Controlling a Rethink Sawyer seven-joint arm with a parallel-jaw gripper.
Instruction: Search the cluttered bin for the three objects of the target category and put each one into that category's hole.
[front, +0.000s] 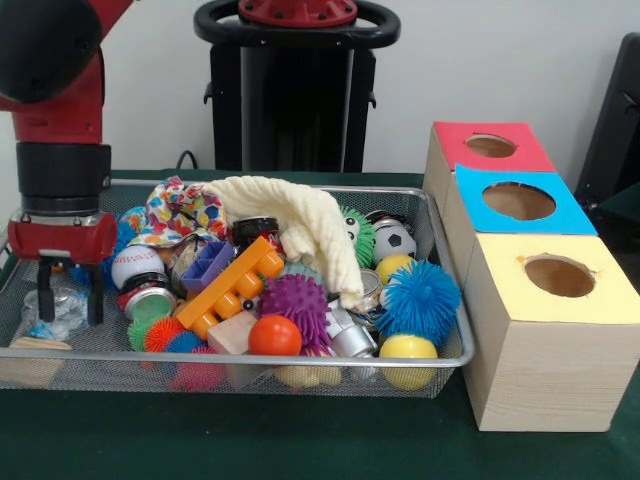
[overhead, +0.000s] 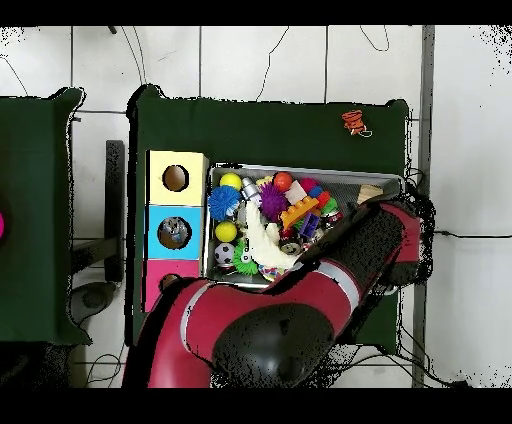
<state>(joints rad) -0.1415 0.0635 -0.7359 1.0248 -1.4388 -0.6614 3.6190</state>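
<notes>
The wire mesh bin (front: 250, 362) is full of mixed clutter: a cream cloth (front: 305, 225), an orange toy brick (front: 232, 285), a purple spiky ball (front: 296, 300), a blue spiky ball (front: 418, 297), a baseball (front: 135, 266), a soccer ball (front: 394, 241), yellow balls and metal tins. My gripper (front: 70, 295) hangs open over the bin's left end, with its fingertips (front: 45, 290) just above a clear plastic item (front: 55, 308) and nothing between them. The blue-surround hole (front: 519, 201) is in the middle box. In the overhead view (overhead: 174, 232) the hole shows, and my arm (overhead: 370, 245) covers the gripper.
Three pale wooden boxes stand in a row right of the bin: a red-surround hole (front: 490, 145) at the back and a pale-yellow-surround hole (front: 559, 276) nearest. A wooden block (front: 30, 360) lies in the bin's near left corner. A small orange object (overhead: 353, 121) lies on the green cloth on the near side of the bin.
</notes>
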